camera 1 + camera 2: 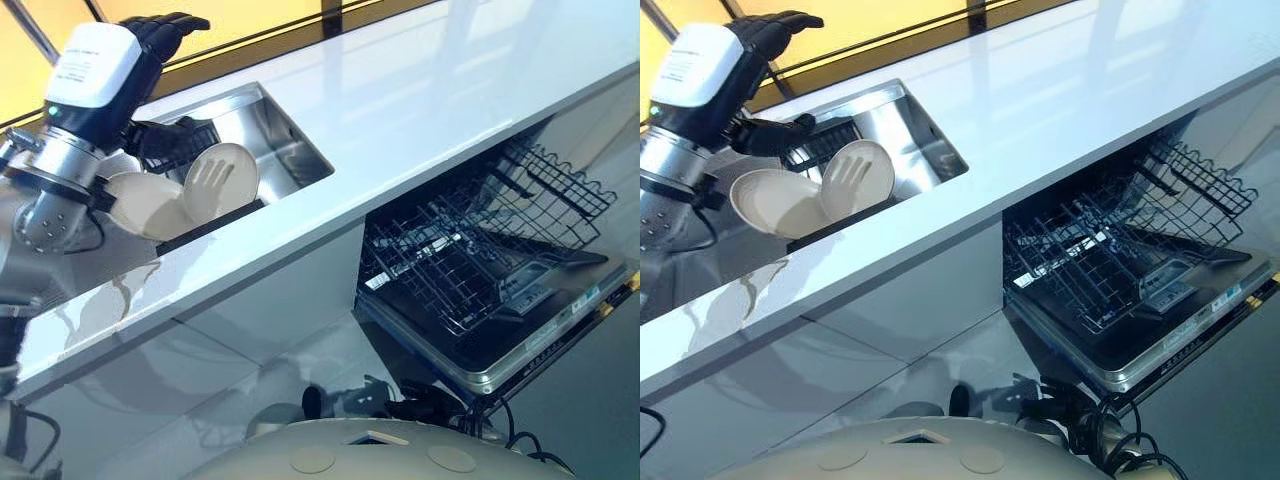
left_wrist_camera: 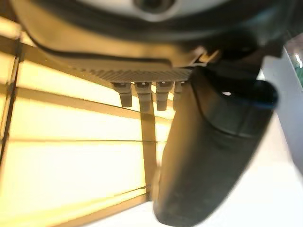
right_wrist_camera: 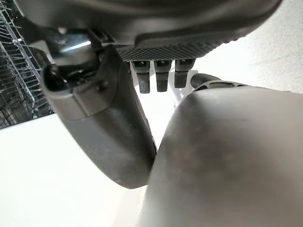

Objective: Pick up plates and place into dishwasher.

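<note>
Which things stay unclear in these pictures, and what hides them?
- Round cream plates in the steel sink: lower edges hidden behind the white countertop, head views.
- Black dish rack in the sink: mostly behind the left hand and its arm.
- Right hand: its fingers' bases hidden, own wrist view.
- Black wire dishwasher rack: back part under the countertop.

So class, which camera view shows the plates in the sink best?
The right eye view: both plates stand clear in the sink, beside the left robot hand. In the left eye view the arm covers part of one. The wrist views face elsewhere.
</note>
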{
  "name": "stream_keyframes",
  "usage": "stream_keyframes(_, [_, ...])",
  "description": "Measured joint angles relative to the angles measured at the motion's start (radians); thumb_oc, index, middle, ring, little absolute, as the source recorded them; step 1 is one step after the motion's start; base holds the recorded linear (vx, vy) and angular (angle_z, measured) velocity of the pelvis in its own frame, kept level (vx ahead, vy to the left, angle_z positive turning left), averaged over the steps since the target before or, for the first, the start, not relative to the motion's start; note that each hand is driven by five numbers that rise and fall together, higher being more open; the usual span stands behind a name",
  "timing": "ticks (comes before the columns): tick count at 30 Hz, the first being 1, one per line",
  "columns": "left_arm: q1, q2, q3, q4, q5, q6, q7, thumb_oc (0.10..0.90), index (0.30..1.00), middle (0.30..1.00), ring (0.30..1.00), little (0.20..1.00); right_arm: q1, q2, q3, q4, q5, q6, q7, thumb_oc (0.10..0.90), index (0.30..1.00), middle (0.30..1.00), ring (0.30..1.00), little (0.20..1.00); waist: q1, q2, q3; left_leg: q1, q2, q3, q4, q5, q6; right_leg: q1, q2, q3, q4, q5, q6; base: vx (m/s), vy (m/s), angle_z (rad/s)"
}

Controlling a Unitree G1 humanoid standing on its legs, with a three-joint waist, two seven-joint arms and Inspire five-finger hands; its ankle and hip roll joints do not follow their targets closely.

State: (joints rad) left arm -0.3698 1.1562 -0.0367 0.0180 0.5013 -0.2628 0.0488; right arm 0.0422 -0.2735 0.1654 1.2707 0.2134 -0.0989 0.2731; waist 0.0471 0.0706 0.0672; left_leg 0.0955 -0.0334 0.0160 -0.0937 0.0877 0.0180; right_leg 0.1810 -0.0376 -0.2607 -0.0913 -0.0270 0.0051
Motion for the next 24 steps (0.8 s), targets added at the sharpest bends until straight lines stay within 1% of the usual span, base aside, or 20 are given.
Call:
stream_keyframes(3, [-0.087,0.075,-0.124,0.031,0.062,-0.028,-0.048,0.800,0.900,0.900,0.900,0.900,-0.007,-0.003,0.000,0.000,0.001,0.014,0.009,0.800,0.900,0.900,0.900,0.900,-0.018,0.005,-0.003,0.005,0.002,0.026,0.000,0.000,0.000,0.001,0.000,0.008,0.000,0.001,0.001,0.07,0.051,-0.08])
stream_keyframes(5, [-0.115,0.086,-0.173,0.033,0.090,-0.046,-0.083,0.800,0.900,0.900,0.900,0.900,-0.009,-0.004,-0.001,-0.001,0.002,0.018,0.015,0.800,0.900,0.900,0.900,0.900,-0.028,0.008,-0.005,0.008,0.002,0.034,0.000,-0.001,0.001,0.001,0.000,0.015,0.000,0.002,0.000,0.05,0.036,-0.12])
stream_keyframes(8, [-0.177,0.096,-0.276,0.052,0.104,-0.076,-0.145,0.800,0.900,0.900,0.900,0.900,-0.012,-0.007,-0.003,-0.002,0.004,0.032,0.019,0.800,0.900,0.900,0.900,0.900,-0.036,0.010,-0.006,0.018,0.007,0.060,0.000,-0.007,0.001,-0.001,0.003,0.040,0.000,0.006,-0.001,0.06,0.055,-0.24])
stream_keyframes(10, [-0.207,0.108,-0.327,0.082,0.130,-0.099,-0.176,0.800,0.900,0.900,0.900,0.900,-0.016,-0.007,-0.004,-0.003,0.016,0.034,0.019,0.800,0.900,0.900,0.900,0.900,-0.052,0.010,-0.006,0.020,0.010,0.068,0.000,-0.008,0.000,-0.002,0.005,0.050,0.000,0.007,-0.002,0.05,0.065,-0.17])
stream_keyframes(12, [-0.251,0.114,-0.386,0.124,0.138,-0.115,-0.215,0.800,0.900,0.900,0.900,0.900,-0.009,-0.007,-0.012,-0.017,0.024,0.038,0.019,0.800,0.900,0.900,0.900,0.900,-0.058,0.011,-0.005,0.023,0.013,0.081,0.000,-0.010,-0.001,-0.004,0.007,0.061,0.000,0.010,-0.004,0.04,0.074,-0.19])
stream_keyframes(15, [-0.274,0.114,-0.422,0.167,0.138,-0.119,-0.268,0.800,0.900,0.900,0.900,0.900,-0.005,-0.008,-0.015,-0.024,0.042,0.040,0.018,0.800,0.900,0.900,0.900,0.900,-0.074,0.014,-0.005,0.024,0.016,0.094,0.000,-0.011,-0.002,-0.013,0.010,0.076,0.000,0.014,-0.006,0.03,0.087,-0.17])
stream_keyframes(19, [-0.275,0.115,-0.439,0.226,0.138,-0.118,-0.329,0.800,0.900,0.900,0.900,0.900,-0.003,-0.011,-0.037,-0.031,0.041,0.041,0.018,0.800,0.900,0.900,0.900,0.900,-0.089,0.020,-0.003,0.027,0.018,0.124,-0.001,-0.018,0.001,-0.021,0.010,0.109,0.000,0.025,-0.003,0.02,0.100,-0.23])
stream_keyframes(20, [-0.275,0.115,-0.440,0.244,0.138,-0.117,-0.341,0.800,0.900,0.900,0.900,0.900,-0.002,-0.012,-0.038,-0.034,0.041,0.042,0.018,0.800,0.900,0.900,0.900,0.900,-0.089,0.019,-0.002,0.030,0.018,0.127,-0.001,-0.021,0.002,-0.020,0.010,0.113,0.000,0.026,-0.002,0.02,0.080,-0.21])
stream_keyframes(22, [-0.280,0.115,-0.445,0.286,0.140,-0.115,-0.363,0.800,0.900,0.900,0.900,0.900,-0.002,-0.012,-0.041,-0.040,0.040,0.042,0.018,0.800,0.900,0.900,0.900,0.900,-0.103,0.019,-0.002,0.032,0.015,0.131,-0.001,-0.024,0.005,-0.020,0.007,0.117,0.000,0.027,0.000,0.02,0.088,-0.08])
stream_keyframes(24, [-0.314,0.115,-0.480,0.333,0.152,-0.113,-0.370,0.800,0.900,0.900,0.900,0.900,-0.002,-0.012,-0.040,-0.044,0.040,0.043,0.018,0.800,0.900,0.900,0.900,0.900,-0.106,0.017,0.000,0.031,0.013,0.134,-0.001,-0.025,0.007,-0.024,0.005,0.120,0.000,0.028,0.001,0.03,0.095,-0.06])
